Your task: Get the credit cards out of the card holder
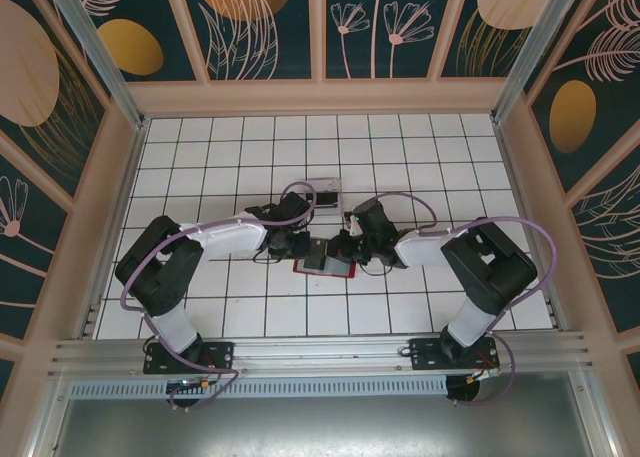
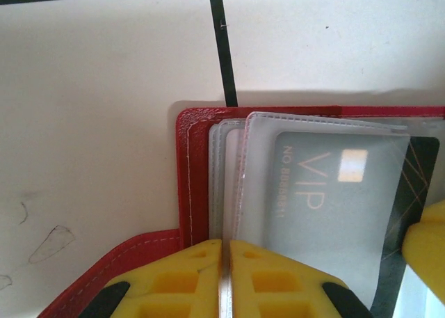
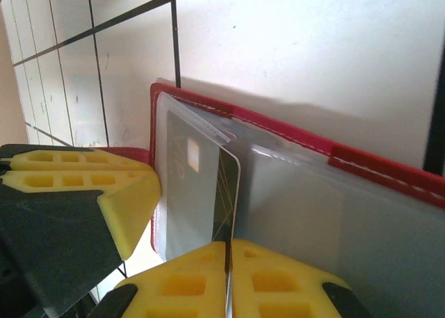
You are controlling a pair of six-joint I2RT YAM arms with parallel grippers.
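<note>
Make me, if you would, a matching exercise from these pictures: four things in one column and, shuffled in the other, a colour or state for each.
Things:
1 card holder
2 VIP card
3 left pincer
4 right pincer

States:
a shut on the card's dark end
b red, lying open on the table
c shut on a see-through sleeve
d part way out of its sleeve

Pairs: 1-b; 2-d; 3-c; 4-a

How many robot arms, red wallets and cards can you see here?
Robot arms: 2
Red card holder: 1
VIP card: 1
Total: 4
</note>
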